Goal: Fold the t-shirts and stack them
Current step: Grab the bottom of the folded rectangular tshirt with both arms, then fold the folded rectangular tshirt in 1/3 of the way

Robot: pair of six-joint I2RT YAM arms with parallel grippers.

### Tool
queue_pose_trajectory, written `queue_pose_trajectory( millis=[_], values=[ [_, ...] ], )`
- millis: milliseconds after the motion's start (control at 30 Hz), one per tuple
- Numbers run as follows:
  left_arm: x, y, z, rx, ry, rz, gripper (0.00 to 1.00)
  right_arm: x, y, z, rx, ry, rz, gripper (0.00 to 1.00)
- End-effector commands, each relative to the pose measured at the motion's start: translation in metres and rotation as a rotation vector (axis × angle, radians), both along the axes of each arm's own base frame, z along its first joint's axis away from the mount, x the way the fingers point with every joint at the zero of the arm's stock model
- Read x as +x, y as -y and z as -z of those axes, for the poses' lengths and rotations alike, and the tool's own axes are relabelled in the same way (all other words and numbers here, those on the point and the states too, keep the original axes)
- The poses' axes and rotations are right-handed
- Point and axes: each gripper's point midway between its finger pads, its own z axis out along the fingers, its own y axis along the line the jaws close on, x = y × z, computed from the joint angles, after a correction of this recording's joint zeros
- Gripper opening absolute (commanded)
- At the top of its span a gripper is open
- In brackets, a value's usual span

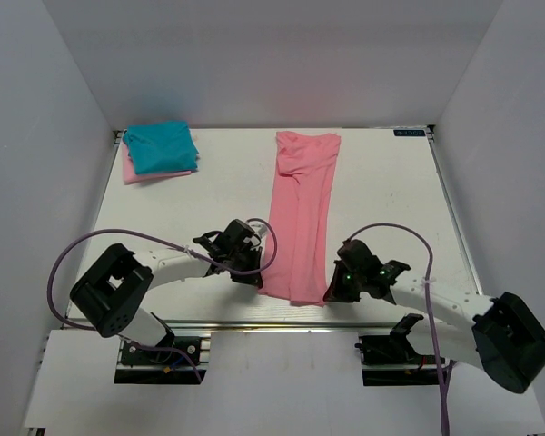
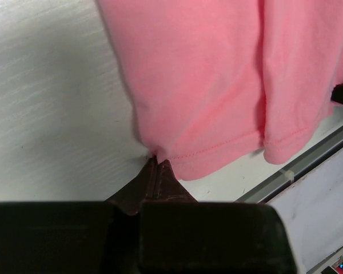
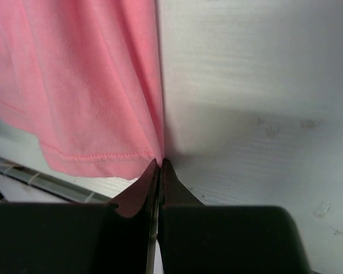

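Observation:
The salmon-pink t-shirt (image 1: pixel 302 213) lies as a long narrow strip down the middle of the table, its hem at the near edge. My left gripper (image 1: pixel 257 275) is shut on the hem's left corner (image 2: pixel 160 153). My right gripper (image 1: pixel 330 292) is shut on the hem's right corner (image 3: pixel 158 149). In both wrist views the jaws are pressed together with the cloth edge pinched at their tips. The teal-blue t-shirt (image 1: pixel 161 148) sits folded on top of the pale pink t-shirt (image 1: pixel 138 173) at the far left corner.
The white table (image 1: pixel 391 200) ends in a metal rail (image 1: pixel 254 322) just in front of the hem; the rail also shows in the left wrist view (image 2: pixel 308 162). White walls enclose the far and side edges.

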Motion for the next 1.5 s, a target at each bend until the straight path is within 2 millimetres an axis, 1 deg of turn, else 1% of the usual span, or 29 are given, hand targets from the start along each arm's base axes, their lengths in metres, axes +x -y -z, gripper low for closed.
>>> queue_pose_trajectory(
  millis=[0, 100, 267, 300, 333, 367, 433, 500, 533, 567, 600, 633, 700, 733, 767, 800, 867, 900, 967, 1000, 1067, 1100, 1167, 1200, 1233, 1300, 1333, 1433, 1467],
  values=[
    [-0.012, -0.017, 0.008, 0.064, -0.031, -0.019, 0.00, -0.010, 0.002, -0.002, 0.070, -0.006, 0.041, 0.00],
    [-0.011, -0.009, -0.001, 0.035, -0.018, 0.009, 0.00, -0.002, -0.005, -0.018, 0.116, 0.061, 0.012, 0.00],
    [-0.013, 0.003, -0.018, -0.027, 0.010, 0.076, 0.00, -0.003, -0.006, -0.019, 0.112, 0.052, -0.002, 0.00],
    [-0.012, 0.007, -0.025, -0.047, 0.019, 0.082, 0.00, 0.004, -0.011, -0.030, 0.123, 0.079, -0.012, 0.00],
    [-0.012, 0.007, -0.025, -0.045, 0.025, 0.091, 0.00, 0.007, -0.013, -0.034, 0.124, 0.088, -0.015, 0.00],
    [-0.009, 0.012, -0.034, -0.077, 0.046, 0.109, 0.00, 0.008, -0.014, -0.037, 0.121, 0.089, -0.020, 0.00],
    [-0.006, 0.019, -0.043, -0.100, 0.071, 0.141, 0.00, 0.021, -0.021, -0.054, 0.126, 0.139, -0.040, 0.00],
    [0.003, 0.025, -0.056, -0.105, 0.105, 0.152, 0.00, 0.031, -0.021, -0.061, 0.080, 0.163, -0.054, 0.00],
    [0.013, 0.030, -0.066, -0.108, 0.134, 0.152, 0.00, 0.040, -0.022, -0.067, 0.058, 0.180, -0.048, 0.00],
    [0.021, 0.029, -0.067, -0.086, 0.155, 0.131, 0.00, 0.044, -0.014, -0.061, -0.002, 0.174, -0.036, 0.00],
    [0.027, 0.024, -0.066, -0.057, 0.149, 0.105, 0.00, 0.051, -0.016, -0.068, -0.005, 0.187, -0.028, 0.00],
    [0.039, 0.027, -0.075, -0.056, 0.164, 0.075, 0.00, 0.061, -0.014, -0.069, -0.036, 0.207, -0.004, 0.00],
    [0.060, 0.020, -0.071, 0.029, 0.203, 0.001, 0.00, 0.077, -0.003, -0.068, -0.103, 0.220, 0.051, 0.00],
    [0.071, 0.023, -0.080, 0.040, 0.221, -0.025, 0.00, 0.084, 0.000, -0.068, -0.126, 0.230, 0.066, 0.00],
    [0.077, 0.025, -0.077, 0.055, 0.224, -0.033, 0.00, 0.095, -0.003, -0.078, -0.123, 0.256, 0.077, 0.00],
    [0.092, 0.030, -0.089, 0.045, 0.257, -0.055, 0.00, 0.103, 0.000, -0.083, -0.129, 0.279, 0.099, 0.00],
    [0.106, 0.032, -0.094, 0.055, 0.275, -0.079, 0.00, 0.119, 0.004, -0.093, -0.150, 0.323, 0.124, 0.00],
    [0.117, 0.039, -0.106, 0.039, 0.298, -0.097, 0.00, 0.126, 0.011, -0.095, -0.165, 0.330, 0.142, 0.00],
    [0.130, 0.033, -0.102, 0.074, 0.292, -0.129, 0.00, 0.139, 0.009, -0.108, -0.161, 0.367, 0.149, 0.00],
    [0.141, 0.034, -0.113, 0.072, 0.314, -0.150, 0.00, 0.148, 0.010, -0.114, -0.160, 0.391, 0.149, 0.00],
    [0.151, 0.030, -0.109, 0.102, 0.310, -0.172, 0.00, 0.159, 0.011, -0.118, -0.161, 0.408, 0.143, 0.00],
    [0.162, 0.030, -0.118, 0.095, 0.330, -0.193, 0.00, 0.167, 0.011, -0.122, -0.154, 0.419, 0.152, 0.00],
    [0.172, 0.031, -0.122, 0.092, 0.343, -0.197, 0.00, 0.177, 0.012, -0.117, -0.163, 0.405, 0.140, 0.00],
    [0.182, 0.032, -0.125, 0.091, 0.356, -0.200, 0.00, 0.185, 0.008, -0.129, -0.149, 0.429, 0.140, 0.00],
    [0.186, 0.037, -0.127, 0.076, 0.361, -0.197, 0.00, 0.190, 0.007, -0.123, -0.156, 0.416, 0.133, 0.00],
    [0.201, 0.040, -0.137, 0.054, 0.378, -0.213, 0.00, 0.205, 0.010, -0.137, -0.152, 0.451, 0.139, 0.00],
    [0.204, 0.041, -0.131, 0.070, 0.370, -0.202, 0.00, 0.210, 0.010, -0.132, -0.165, 0.443, 0.127, 0.00],
    [0.224, 0.043, -0.141, 0.063, 0.400, -0.210, 0.00, 0.231, 0.011, -0.144, -0.160, 0.467, 0.120, 0.00],
    [0.232, 0.042, -0.135, 0.071, 0.393, -0.220, 0.00, 0.235, 0.013, -0.145, -0.157, 0.470, 0.118, 0.00]
  ],
)
